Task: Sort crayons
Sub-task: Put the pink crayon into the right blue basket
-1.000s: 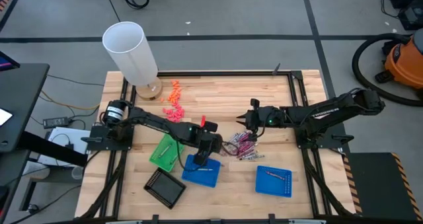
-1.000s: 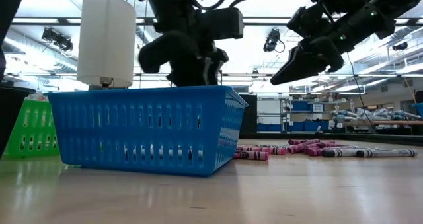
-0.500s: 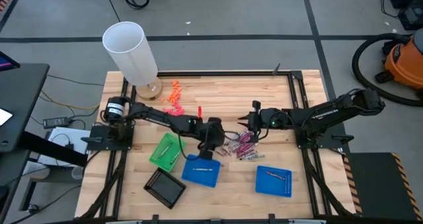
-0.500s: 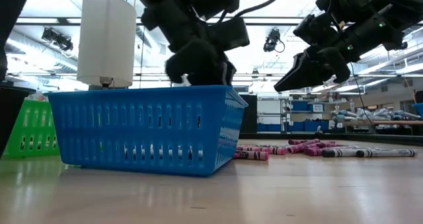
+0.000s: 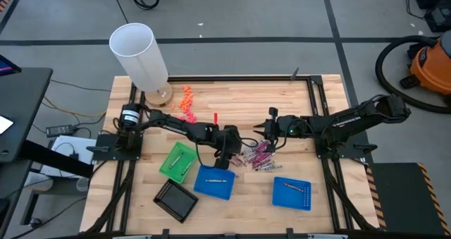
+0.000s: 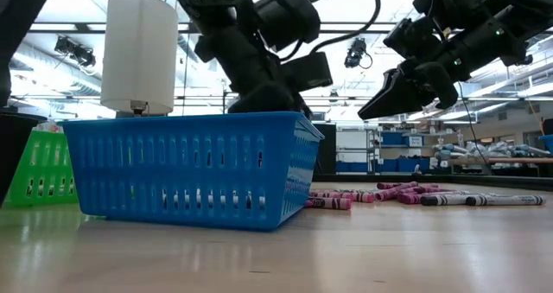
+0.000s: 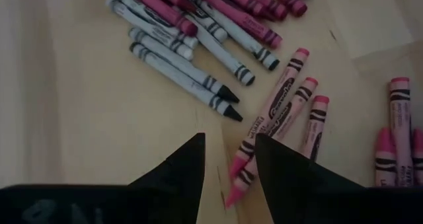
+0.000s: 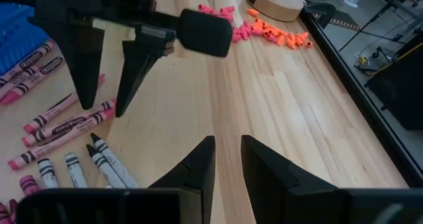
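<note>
The crayons (image 5: 257, 156) lie loose in a heap at the middle of the table, pinkish-red, maroon and silvery-grey; they also show in the low view (image 6: 406, 194). My left gripper (image 7: 229, 145) points steeply down over the heap's left edge (image 5: 229, 161). It is open, and its fingers (image 8: 86, 85) straddle a few pink crayons (image 7: 277, 108) without plainly touching them. My right gripper (image 8: 226, 148) hangs above the table on the heap's far right side (image 5: 262, 130), its fingers a narrow gap apart with nothing between them.
A blue basket (image 5: 213, 182) sits just on the near side of my left gripper, with a green basket (image 5: 176, 160) and a black tray (image 5: 176, 200) to its left. A flat blue tray (image 5: 291, 192) lies near right. A white cylinder (image 5: 139, 56) and orange and pink bits (image 5: 185, 108) stand far left.
My left gripper has swung from above the blue basket toward the table's right and far side, to the crayon heap. It has sunk lower and tipped more steeply downward, and its fingers have stayed apart. The crayons have not moved.
</note>
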`<control>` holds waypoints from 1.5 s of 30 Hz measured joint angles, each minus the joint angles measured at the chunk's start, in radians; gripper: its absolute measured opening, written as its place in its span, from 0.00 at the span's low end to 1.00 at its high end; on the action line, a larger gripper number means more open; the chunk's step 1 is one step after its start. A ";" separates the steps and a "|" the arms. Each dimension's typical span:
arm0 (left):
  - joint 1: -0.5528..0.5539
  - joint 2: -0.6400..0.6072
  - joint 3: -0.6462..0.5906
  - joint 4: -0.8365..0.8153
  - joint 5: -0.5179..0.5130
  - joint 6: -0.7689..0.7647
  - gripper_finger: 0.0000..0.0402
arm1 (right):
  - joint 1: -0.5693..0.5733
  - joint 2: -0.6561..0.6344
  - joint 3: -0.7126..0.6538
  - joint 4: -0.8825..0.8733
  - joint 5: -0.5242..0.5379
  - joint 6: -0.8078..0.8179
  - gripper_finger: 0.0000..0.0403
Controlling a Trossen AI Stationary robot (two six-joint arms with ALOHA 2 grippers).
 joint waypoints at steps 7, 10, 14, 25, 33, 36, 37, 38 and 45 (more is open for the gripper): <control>0.000 0.004 0.000 -0.005 0.001 0.000 0.35 | 0.000 0.000 0.000 -0.006 0.000 0.000 0.21; -0.001 0.004 0.000 -0.026 0.001 0.000 0.35 | 0.000 0.000 0.000 -0.006 0.000 0.000 0.21; 0.002 0.004 0.000 -0.047 -0.011 0.001 0.35 | 0.000 0.000 0.000 -0.006 0.000 0.000 0.21; 0.011 0.004 0.012 -0.040 -0.014 0.000 0.35 | 0.000 0.000 0.000 0.004 0.000 0.000 0.21; 0.004 0.004 0.024 0.001 0.004 0.001 0.35 | 0.000 0.000 0.000 0.008 -0.001 0.000 0.21; 0.004 0.024 0.026 0.038 0.015 0.003 0.35 | 0.000 0.000 0.000 0.010 -0.001 0.000 0.21; 0.004 0.027 0.024 0.021 0.015 0.008 0.35 | 0.000 0.000 0.000 0.009 -0.001 0.000 0.21; 0.004 0.031 0.022 0.004 0.016 0.017 0.35 | 0.000 0.000 0.000 0.009 -0.001 0.000 0.21; 0.004 0.056 0.024 -0.013 0.015 0.052 0.35 | 0.001 0.000 0.001 0.005 -0.018 0.000 0.21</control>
